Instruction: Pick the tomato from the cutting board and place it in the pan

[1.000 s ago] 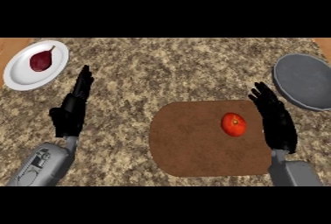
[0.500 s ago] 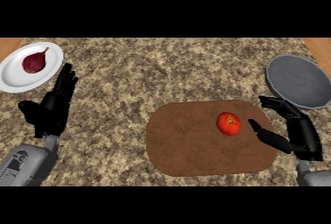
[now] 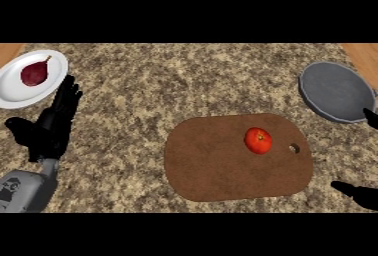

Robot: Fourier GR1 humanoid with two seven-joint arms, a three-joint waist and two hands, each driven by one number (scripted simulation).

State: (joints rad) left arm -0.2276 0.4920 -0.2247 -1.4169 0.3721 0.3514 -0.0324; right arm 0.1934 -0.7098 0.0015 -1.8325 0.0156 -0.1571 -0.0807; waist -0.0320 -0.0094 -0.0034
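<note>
**A:** From the head view, where does the tomato (image 3: 258, 140) sit?

**B:** On the brown cutting board (image 3: 214, 170), toward the board's 2 o'clock part, with nothing touching it. A small hole in the board shows just beside the tomato at its 3 o'clock.

**A:** And the pan (image 3: 336, 91)?

**B:** A grey round pan on the speckled counter (image 3: 184, 80), at about 2 o'clock from the tomato, apart from the board.

**A:** The right hand (image 3: 359, 194)?

**B:** Only black tips of it show at the view's right edge, one low at 4 o'clock from the tomato and another beside the pan. I cannot tell whether its fingers are spread or curled; it touches neither tomato nor board.

**A:** The left hand (image 3: 52, 127)?

**B:** At the view's left, fingers straight and pointing up, holding nothing. Its fingertips lie just beside a white plate (image 3: 15, 95) at its 11 o'clock, which carries a dark red pear-shaped fruit (image 3: 35, 73).
</note>
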